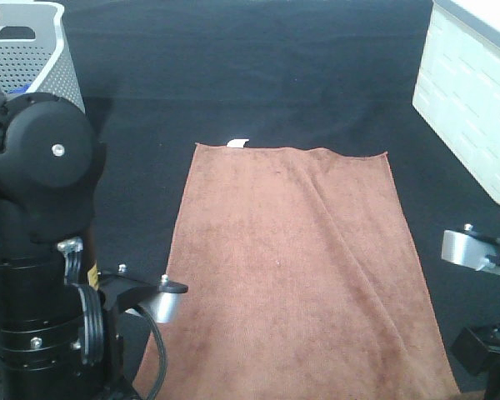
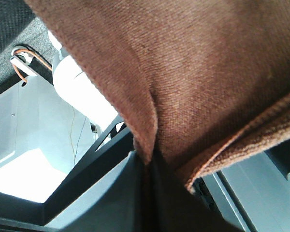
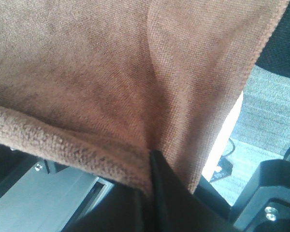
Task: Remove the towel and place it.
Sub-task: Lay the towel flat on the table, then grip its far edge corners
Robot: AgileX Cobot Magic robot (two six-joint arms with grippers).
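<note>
Towel lies flat on the surface; our left claw and right claw each pinch its near end.

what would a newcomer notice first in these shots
The big brown towel dominates, spread flat across the middle of the dark table with its white tag at the far edge. Both wrist views are filled with the same cloth, pinched in the left end effector and the right end effector. A grey basket sits far left, a white crate far right.
</note>
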